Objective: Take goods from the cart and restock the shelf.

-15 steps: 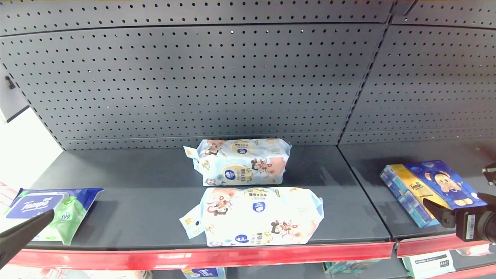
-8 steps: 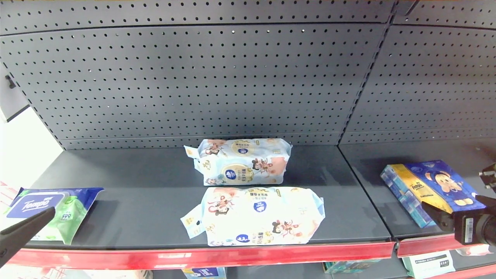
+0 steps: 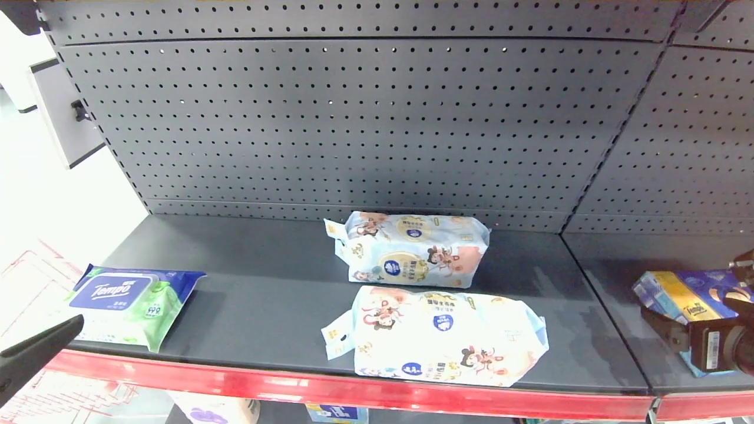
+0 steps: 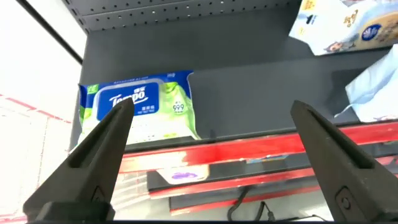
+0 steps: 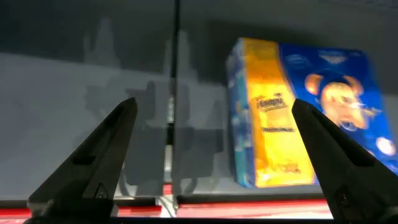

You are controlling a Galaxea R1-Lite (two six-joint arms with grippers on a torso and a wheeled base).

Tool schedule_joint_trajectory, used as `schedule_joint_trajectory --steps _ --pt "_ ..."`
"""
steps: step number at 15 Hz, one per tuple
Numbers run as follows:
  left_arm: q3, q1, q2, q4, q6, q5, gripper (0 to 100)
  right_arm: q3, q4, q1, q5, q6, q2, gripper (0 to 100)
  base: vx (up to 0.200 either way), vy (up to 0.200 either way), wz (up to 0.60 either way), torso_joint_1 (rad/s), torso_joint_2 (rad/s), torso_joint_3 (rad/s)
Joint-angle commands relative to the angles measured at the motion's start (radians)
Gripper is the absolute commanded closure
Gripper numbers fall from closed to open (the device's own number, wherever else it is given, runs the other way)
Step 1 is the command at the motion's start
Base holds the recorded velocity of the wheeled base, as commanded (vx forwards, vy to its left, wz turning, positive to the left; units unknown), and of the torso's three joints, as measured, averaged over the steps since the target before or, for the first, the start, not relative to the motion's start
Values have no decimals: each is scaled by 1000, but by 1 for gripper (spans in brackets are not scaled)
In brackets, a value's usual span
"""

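With jaws spread and empty, the left gripper [image 4: 211, 109] and right gripper [image 5: 214, 104] are held before the shelf [image 3: 265, 294], where tissue packs [image 3: 447, 335] lie centrally. A fetch from the cart [image 3: 70, 394] is judged next.

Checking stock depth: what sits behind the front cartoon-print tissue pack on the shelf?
A second cartoon-print tissue pack lies behind the front pack, near the pegboard back wall. The strip of shelf directly behind that rear pack is covered by it.

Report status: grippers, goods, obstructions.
Left gripper open, empty, facing green-and-blue plastic wet-wipe pack. Right gripper open, empty, facing blue-and-yellow tissue pack. Two pale cartoon-print soft packs on dark grey shelf between.
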Motion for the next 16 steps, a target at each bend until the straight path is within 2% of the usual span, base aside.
schedule_joint_trajectory --steps 1,5,16 --pt "0 0 0 1 3 0 0 18 -1 1 13 -2 -14 0 0 0 0 0 0 0" --pt "3 0 0 1 3 0 0 44 -1 -1 19 -60 -32 0 0 0 0 0 0 0" --pt "3 0 3 1 3 -4 0 41 -1 -1 19 -68 -25 0 0 0 -55 0 0 1"
